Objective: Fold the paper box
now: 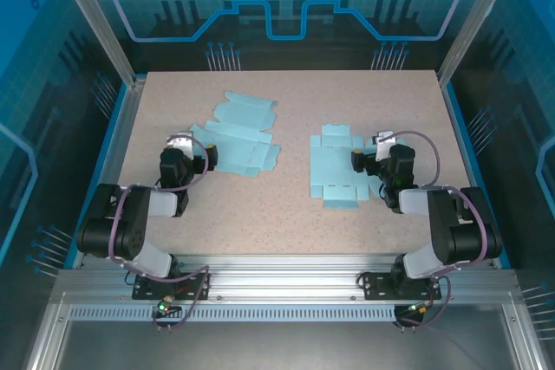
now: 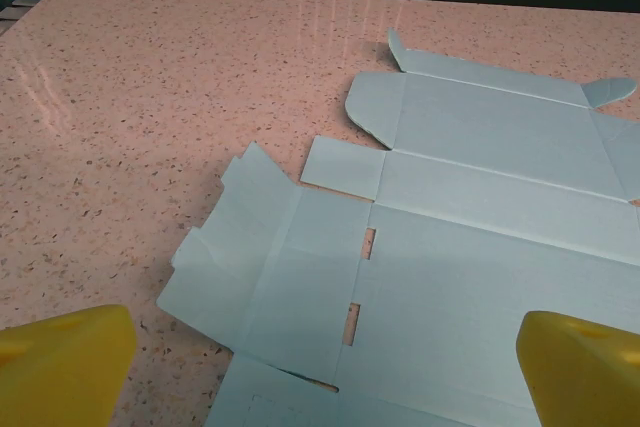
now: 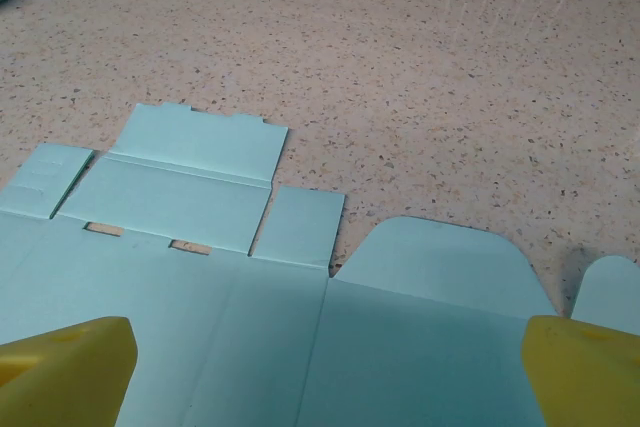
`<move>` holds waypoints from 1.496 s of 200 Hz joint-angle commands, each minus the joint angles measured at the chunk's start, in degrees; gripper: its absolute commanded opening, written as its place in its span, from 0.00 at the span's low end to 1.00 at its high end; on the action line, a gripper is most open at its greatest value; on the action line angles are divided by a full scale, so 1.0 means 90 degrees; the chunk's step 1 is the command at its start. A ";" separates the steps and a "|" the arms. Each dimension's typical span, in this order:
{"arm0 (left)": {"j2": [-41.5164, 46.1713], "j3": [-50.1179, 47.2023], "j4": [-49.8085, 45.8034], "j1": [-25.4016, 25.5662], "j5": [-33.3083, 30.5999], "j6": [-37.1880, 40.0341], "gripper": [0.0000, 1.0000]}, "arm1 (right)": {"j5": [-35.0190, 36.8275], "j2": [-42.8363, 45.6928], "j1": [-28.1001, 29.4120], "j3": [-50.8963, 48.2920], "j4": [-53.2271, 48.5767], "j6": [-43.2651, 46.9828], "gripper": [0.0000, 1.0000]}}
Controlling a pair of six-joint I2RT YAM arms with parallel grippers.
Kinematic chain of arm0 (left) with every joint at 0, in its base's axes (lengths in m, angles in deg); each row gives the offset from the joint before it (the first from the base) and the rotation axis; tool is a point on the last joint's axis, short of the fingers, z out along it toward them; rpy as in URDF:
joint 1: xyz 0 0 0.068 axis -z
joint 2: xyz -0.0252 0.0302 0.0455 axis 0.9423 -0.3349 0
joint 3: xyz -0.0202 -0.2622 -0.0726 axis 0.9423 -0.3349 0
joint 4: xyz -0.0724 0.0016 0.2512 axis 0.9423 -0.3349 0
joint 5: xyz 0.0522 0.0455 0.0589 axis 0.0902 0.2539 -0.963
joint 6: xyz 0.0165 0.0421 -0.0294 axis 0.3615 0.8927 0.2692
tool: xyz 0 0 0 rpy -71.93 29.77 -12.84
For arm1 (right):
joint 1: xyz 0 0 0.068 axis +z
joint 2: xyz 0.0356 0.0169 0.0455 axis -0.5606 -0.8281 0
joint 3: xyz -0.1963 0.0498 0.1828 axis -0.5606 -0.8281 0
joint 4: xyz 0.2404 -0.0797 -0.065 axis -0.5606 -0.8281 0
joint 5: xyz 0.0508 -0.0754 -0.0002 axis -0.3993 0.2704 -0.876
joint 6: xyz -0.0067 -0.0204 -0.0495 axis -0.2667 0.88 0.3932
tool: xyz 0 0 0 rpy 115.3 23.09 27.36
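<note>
Two light blue paper box blanks lie flat and unfolded on the speckled table. The left blank (image 1: 239, 134) spreads out in front of my left gripper (image 1: 206, 156), whose yellow fingertips (image 2: 62, 362) stand wide apart over its near edge (image 2: 470, 247); the gripper (image 2: 325, 387) is open with nothing gripped. The right blank (image 1: 336, 171) lies just left of my right gripper (image 1: 359, 161). In the right wrist view that blank (image 3: 250, 317) lies below the open gripper (image 3: 325, 387), one yellow fingertip (image 3: 585, 372) on each side.
The tabletop (image 1: 295, 97) is pinkish speckled stone, framed by aluminium rails (image 1: 286, 266) at the near edge and blue enclosure walls around. Both arm bases sit at the near edge.
</note>
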 commanded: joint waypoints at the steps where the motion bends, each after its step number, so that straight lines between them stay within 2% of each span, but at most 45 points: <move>1: -0.0046 0.0032 0.0123 0.0021 -0.0098 0.0004 0.99 | -0.0044 -0.0013 0.0034 0.0115 0.0145 0.0021 1.00; 239: -0.0039 0.0032 0.0117 0.0013 -0.0091 -0.0006 0.99 | -0.0044 -0.0013 0.0031 0.0115 0.0145 0.0016 1.00; 278: -0.0002 -0.0429 0.0999 0.0021 -0.0071 0.0004 0.99 | -0.0044 -0.0013 0.0027 0.0115 0.0145 0.0019 1.00; 299: 0.0322 -0.0380 0.0610 0.0101 -0.0212 0.0077 0.99 | -0.0044 -0.0013 0.0027 0.0115 0.0145 0.0019 1.00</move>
